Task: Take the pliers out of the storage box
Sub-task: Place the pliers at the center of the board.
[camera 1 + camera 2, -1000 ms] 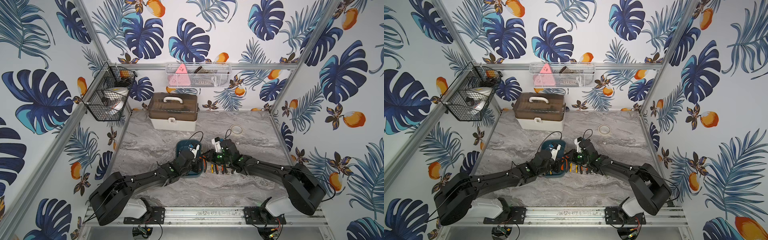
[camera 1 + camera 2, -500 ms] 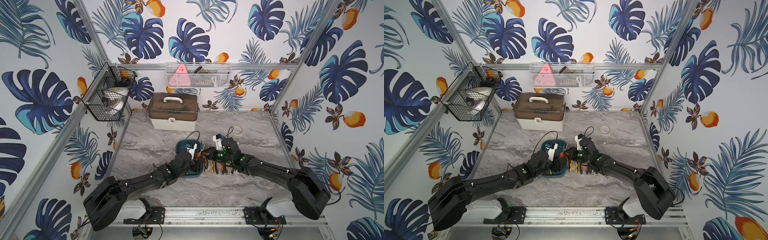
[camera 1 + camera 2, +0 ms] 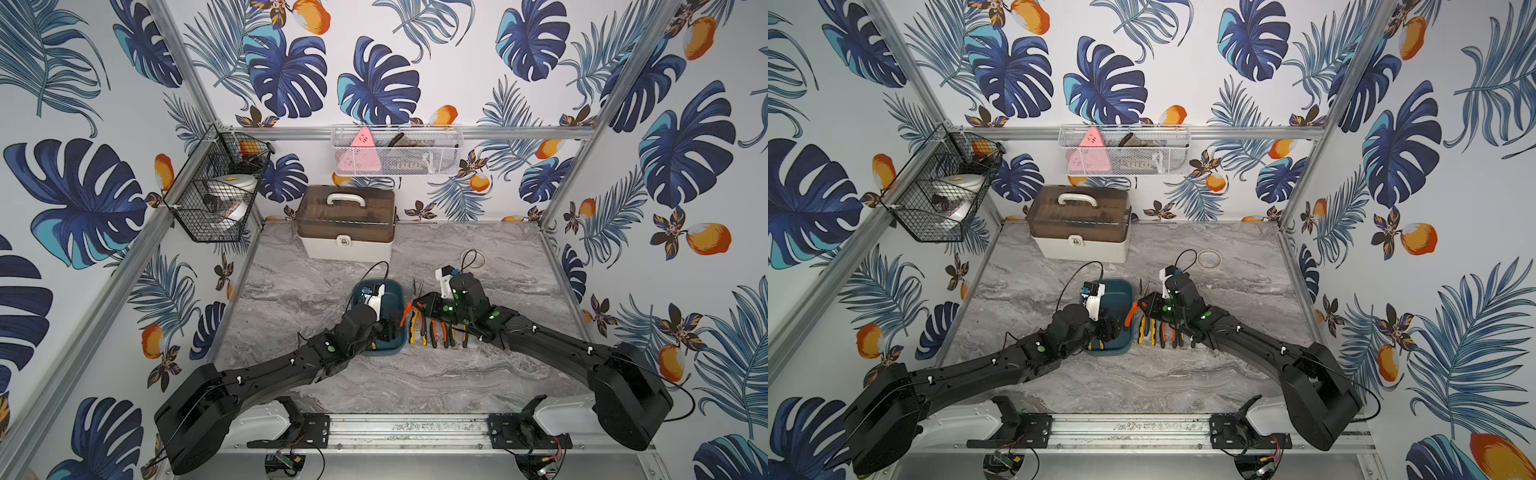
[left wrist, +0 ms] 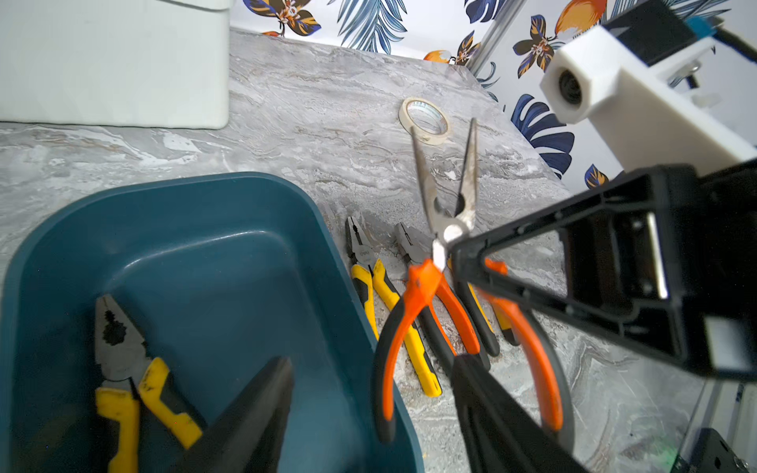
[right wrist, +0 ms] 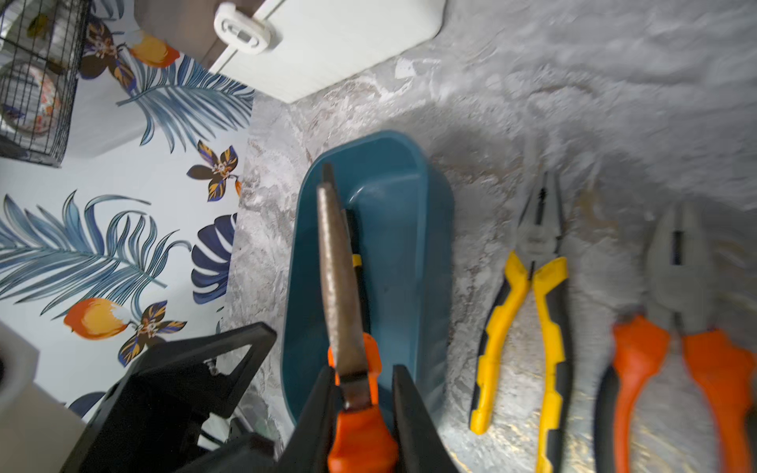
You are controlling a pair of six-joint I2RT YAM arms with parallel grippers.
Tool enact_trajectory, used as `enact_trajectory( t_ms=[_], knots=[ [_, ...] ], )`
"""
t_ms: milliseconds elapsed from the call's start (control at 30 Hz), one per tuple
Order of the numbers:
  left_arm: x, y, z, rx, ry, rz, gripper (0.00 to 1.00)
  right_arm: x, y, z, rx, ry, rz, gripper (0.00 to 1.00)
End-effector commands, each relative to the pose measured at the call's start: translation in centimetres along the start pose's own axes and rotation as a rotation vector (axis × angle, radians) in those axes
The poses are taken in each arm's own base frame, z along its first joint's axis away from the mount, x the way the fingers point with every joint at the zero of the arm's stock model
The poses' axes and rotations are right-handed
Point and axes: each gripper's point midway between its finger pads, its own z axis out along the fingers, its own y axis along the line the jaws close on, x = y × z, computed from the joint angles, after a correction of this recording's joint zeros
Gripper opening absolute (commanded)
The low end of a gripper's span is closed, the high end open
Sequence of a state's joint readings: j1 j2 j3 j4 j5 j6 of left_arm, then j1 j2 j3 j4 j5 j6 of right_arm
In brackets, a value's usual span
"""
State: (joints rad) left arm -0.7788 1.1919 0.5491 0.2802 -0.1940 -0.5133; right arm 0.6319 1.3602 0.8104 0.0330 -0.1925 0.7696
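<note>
Left claw (image 3: 390, 329) stands wide, empty, above the storage box (image 4: 229, 262); one yellow-handled pliers (image 4: 131, 381) lies in the box beneath it. Right claw (image 5: 362, 370) grips long-nose orange pliers (image 5: 340, 266), aloft, with other pliers (image 3: 434, 332) in a row on the table (image 3: 415, 386) below it. Judged step: setting this pair down; next, the left claw must drop onto the last. No view shows that one whole.

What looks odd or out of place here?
The orange long-nose pliers hang in the right tool, gripped near the pivot, jaws and handles splayed wide, over the laid-out row. One yellow pair lies alone in the storage box.
</note>
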Motion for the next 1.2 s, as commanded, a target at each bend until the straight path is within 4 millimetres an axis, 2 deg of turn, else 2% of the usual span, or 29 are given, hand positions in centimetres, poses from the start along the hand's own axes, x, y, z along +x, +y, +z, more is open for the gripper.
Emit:
enact_trajectory(
  t_ms=[0,67,167,267,467,600,667,700,967,1167],
  knots=[
    [-0.6,0.4,0.1,-0.035,-0.016,-0.009,0.70,-2.8,-1.5,-1.2,0.067,-0.015,-0.036,0.00],
    [-0.4,0.3,0.3,-0.032,-0.007,-0.009,0.70,-4.8,-2.2,-1.5,0.077,-0.007,-0.028,0.00],
    [-0.2,0.1,0.5,-0.026,0.004,-0.007,0.70,-7.0,-3.4,-0.7,0.100,0.020,-0.027,0.00],
    [-0.1,0.2,0.6,-0.030,0.011,-0.004,0.70,-8.8,-4.2,1.4,0.124,0.061,-0.037,0.00],
    [0.0,0.4,0.8,-0.045,0.017,0.011,0.70,-10.4,-6.6,6.4,0.215,0.133,-0.047,0.00],
    [-0.1,0.4,0.9,-0.050,0.019,0.016,0.70,-11.3,-8.1,9.0,0.263,0.133,-0.038,0.00],
    [-0.1,0.3,0.9,-0.047,0.020,0.017,0.70,-11.5,-8.8,10.2,0.285,0.132,-0.034,0.00],
    [-0.1,0.3,0.9,-0.046,0.021,0.018,0.70,-10.8,-9.9,11.3,0.299,0.151,-0.021,0.00],
    [0.0,0.4,1.0,-0.051,0.026,0.021,0.69,-9.5,-12.5,15.9,0.264,0.122,0.087,0.00],
    [-0.1,0.4,1.0,-0.054,0.029,0.024,0.69,-8.1,-14.1,17.3,0.248,0.128,0.124,0.00]
  ],
)
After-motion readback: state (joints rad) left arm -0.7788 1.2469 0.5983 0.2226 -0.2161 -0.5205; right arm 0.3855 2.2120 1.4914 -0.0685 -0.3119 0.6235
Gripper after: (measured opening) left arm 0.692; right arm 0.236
